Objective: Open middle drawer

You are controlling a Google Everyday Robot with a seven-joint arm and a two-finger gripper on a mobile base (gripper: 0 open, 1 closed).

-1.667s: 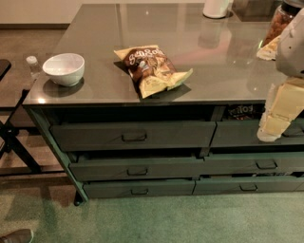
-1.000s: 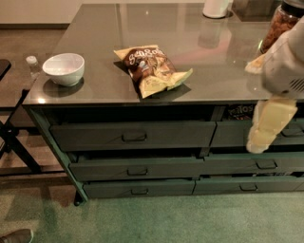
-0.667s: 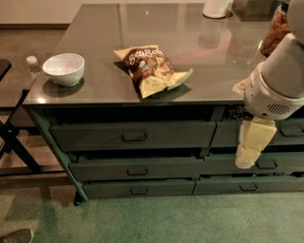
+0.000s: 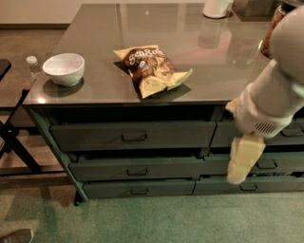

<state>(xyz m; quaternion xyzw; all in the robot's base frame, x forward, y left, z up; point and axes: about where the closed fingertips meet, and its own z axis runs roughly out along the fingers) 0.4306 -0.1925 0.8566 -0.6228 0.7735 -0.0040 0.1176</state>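
The cabinet has two columns of three dark grey-green drawers. In the left column, the middle drawer [image 4: 109,169] is the medium-height front between the taller top drawer [image 4: 85,135] and the slim bottom drawer [image 4: 114,189]. Its small dark loop handle [image 4: 137,172] sits at its centre, and a dark gap shows above the front. My gripper [image 4: 241,161], cream-coloured, hangs from the white arm [image 4: 270,102] in front of the right column. It is at middle-row height, well to the right of that handle and holding nothing. It hides part of the right column's middle front [image 4: 280,163].
On the grey top lie a chip bag [image 4: 152,69], a white bowl [image 4: 64,69] and a small bottle [image 4: 32,64] at the left edge. A white container [image 4: 216,7] stands at the back. Black stand legs [image 4: 14,142] and a shoe [image 4: 16,236] are at the left on the floor.
The arm has swung left and down from the right edge. The gripper has dropped from top-drawer height to middle-row height. The drawers have not moved.
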